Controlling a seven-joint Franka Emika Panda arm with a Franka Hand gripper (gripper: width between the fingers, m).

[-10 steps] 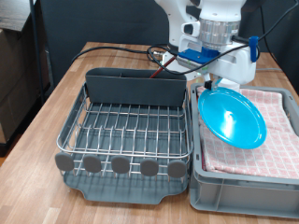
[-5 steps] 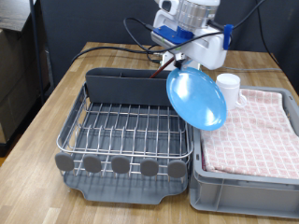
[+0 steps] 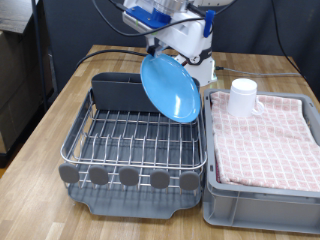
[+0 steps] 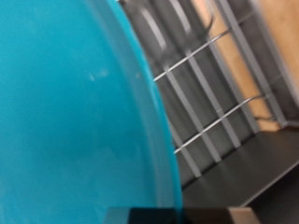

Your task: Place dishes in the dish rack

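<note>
My gripper (image 3: 158, 48) is shut on the rim of the round light-blue plate (image 3: 170, 88) and holds it tilted on edge in the air above the silver wire dish rack (image 3: 135, 138), near its dark grey caddy (image 3: 140, 92). In the wrist view the plate (image 4: 70, 112) fills most of the frame, with the rack wires (image 4: 201, 84) beyond it. The white handled mug (image 3: 244, 97) stands on the pink checked cloth (image 3: 265, 140) in the grey crate at the exterior view's right. The wooden spoon is out of view.
The grey crate (image 3: 240, 205) sits right beside the rack. Grey round knobs (image 3: 130, 177) line the rack's near edge above the drip tray (image 3: 130, 205). Cables (image 3: 120, 52) lie on the wooden table behind the rack.
The gripper has carried the plate from above the crate's cloth leftwards and up over the dish rack. The mug, hidden earlier, now shows on the cloth.
</note>
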